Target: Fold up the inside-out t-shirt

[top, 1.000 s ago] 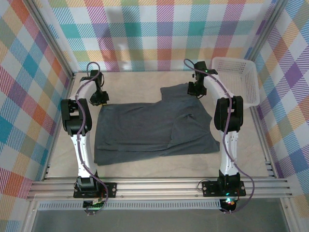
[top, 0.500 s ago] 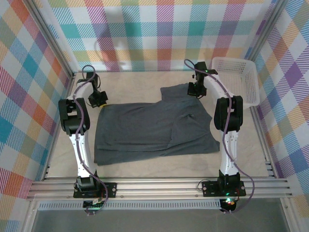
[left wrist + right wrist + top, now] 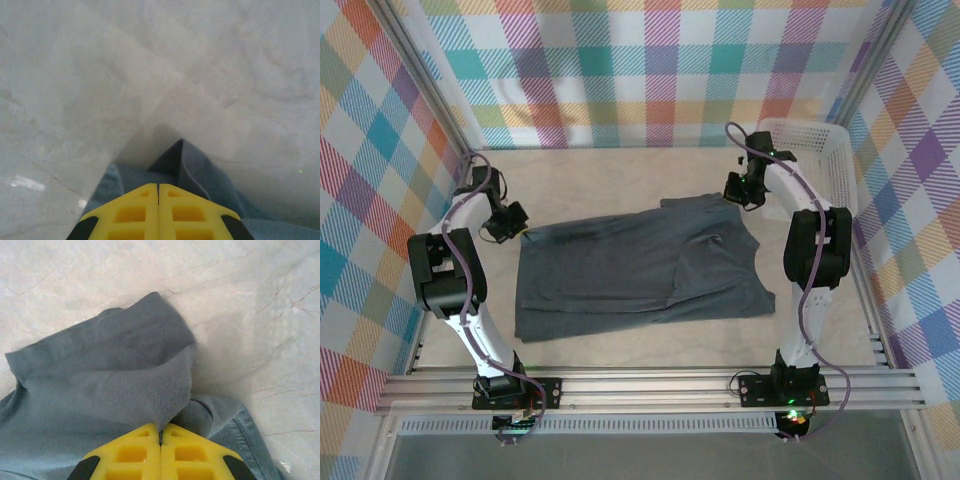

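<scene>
Basket [image 3: 810,160]: beside right claw [image 3: 160,427] | left claw [image 3: 159,186], right claw: each clamped on t-shirt [image 3: 640,265]

I have a pale, marbled table [image 3: 620,170] in front of me, and two things lie on it. A grey t-shirt [image 3: 630,265] is spread mostly flat across the middle, with its far left corner drawn toward the left edge. A white basket [image 3: 844,175] sits in the far right corner, near the t-shirt.

Slate-grey t-shirt [image 3: 640,265], white basket [image 3: 820,165], cream marbled table [image 3: 620,175] — rainbow plaid walls [image 3: 660,60]
</scene>
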Motion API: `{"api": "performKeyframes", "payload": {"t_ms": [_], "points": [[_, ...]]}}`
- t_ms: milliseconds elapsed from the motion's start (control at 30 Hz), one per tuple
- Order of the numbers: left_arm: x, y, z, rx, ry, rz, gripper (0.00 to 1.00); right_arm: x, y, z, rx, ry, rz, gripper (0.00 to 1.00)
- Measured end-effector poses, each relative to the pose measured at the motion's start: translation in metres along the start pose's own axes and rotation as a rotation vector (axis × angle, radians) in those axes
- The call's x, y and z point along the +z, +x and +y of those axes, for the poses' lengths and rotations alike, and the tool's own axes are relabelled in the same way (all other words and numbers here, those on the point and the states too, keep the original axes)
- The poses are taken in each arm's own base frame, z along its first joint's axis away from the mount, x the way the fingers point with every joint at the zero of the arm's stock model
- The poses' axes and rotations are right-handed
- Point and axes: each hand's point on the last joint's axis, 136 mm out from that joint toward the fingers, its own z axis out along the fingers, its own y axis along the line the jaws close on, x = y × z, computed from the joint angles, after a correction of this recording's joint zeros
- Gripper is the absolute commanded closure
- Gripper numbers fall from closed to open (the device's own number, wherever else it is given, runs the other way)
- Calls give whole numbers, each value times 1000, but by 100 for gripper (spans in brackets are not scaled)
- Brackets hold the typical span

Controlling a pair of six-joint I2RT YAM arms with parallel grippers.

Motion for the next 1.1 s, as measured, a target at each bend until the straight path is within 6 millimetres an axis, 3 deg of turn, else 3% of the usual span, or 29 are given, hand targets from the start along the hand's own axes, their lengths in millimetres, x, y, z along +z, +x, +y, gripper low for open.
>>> {"api": "performKeyframes", "payload": {"t_ms": [100, 200, 400, 533, 633, 667, 733, 800, 967, 1100], "points": [[12, 20, 14, -20, -28, 54, 100, 10, 10, -5, 13, 4, 34, 100], [14, 26, 17, -23, -35, 68, 100, 10, 9, -5, 14, 1, 34, 100], [-18, 23, 9, -11, 6, -3, 100, -4, 14, -5, 31, -1, 3, 100], [-39, 37, 14, -10, 21, -51, 100, -19, 44, -15, 69, 4, -5, 100], [-30, 59, 29, -25, -6, -22, 100, -9, 74, -27, 112, 12, 33, 100], [-23, 66, 34, -31, -17, -3, 92, -2, 84, -31, 126, 19, 57, 92], [-10, 77, 42, -41, -36, 34, 75, 3, 84, -30, 119, 5, 42, 78], [-1, 81, 46, -53, -47, 52, 67, 4, 82, -30, 119, 4, 33, 69], [-7, 72, 40, -53, -16, 10, 57, -7, 80, -33, 130, 18, 28, 63], [-37, 63, 25, -36, 43, -72, 55, -26, 71, -19, 93, 28, -15, 56]]}}
